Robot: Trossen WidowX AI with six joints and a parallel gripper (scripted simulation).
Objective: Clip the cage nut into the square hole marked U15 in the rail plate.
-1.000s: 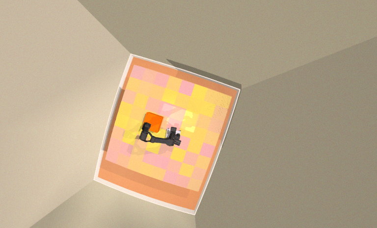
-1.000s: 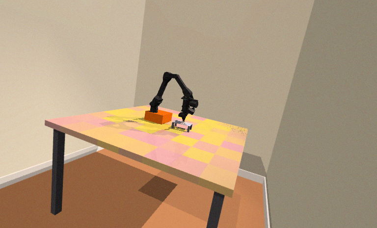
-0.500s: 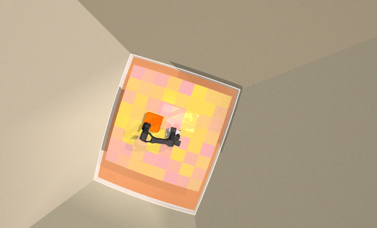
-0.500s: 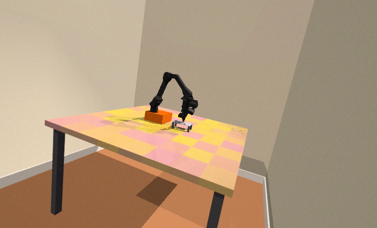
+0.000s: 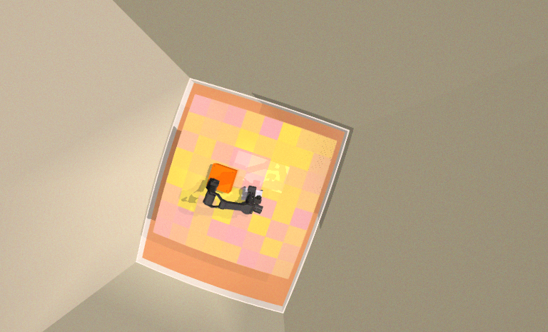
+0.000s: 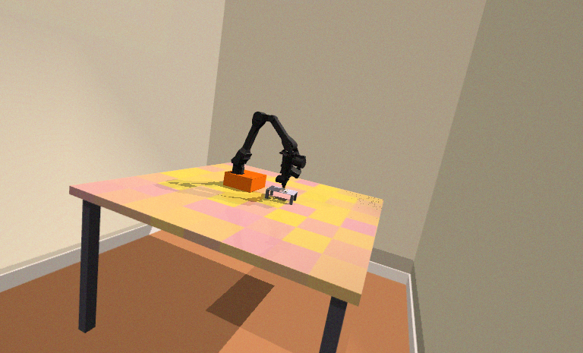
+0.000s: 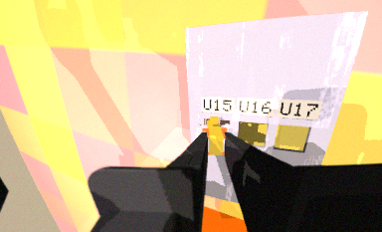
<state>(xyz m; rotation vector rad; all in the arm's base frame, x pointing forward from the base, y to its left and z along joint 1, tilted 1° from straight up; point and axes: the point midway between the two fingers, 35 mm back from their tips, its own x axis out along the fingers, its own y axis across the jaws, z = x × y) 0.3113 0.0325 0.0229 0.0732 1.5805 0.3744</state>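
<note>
The pale rail plate (image 5: 259, 192) (image 6: 292, 192) (image 7: 269, 58) stands on short dark legs on the table. In the wrist view, labels U15, U16 and U17 run in a row above its square holes. My gripper (image 6: 283, 186) (image 7: 214, 137) points down at the plate and is shut on the yellow and orange cage nut (image 7: 214, 123). The nut is at the U15 hole, below the label U15 (image 7: 219, 105), and covers most of it. Dark slivers of the hole show on both sides. How deep the wings sit is hidden by the nut and fingers.
The U16 hole (image 7: 253, 133) and U17 hole (image 7: 291, 137) lie to the right of the fingers in the wrist view. The arm's base stands on an orange block (image 5: 222, 177) (image 6: 244, 181) beside the plate, on the checkered table (image 5: 226, 233) (image 6: 253, 246).
</note>
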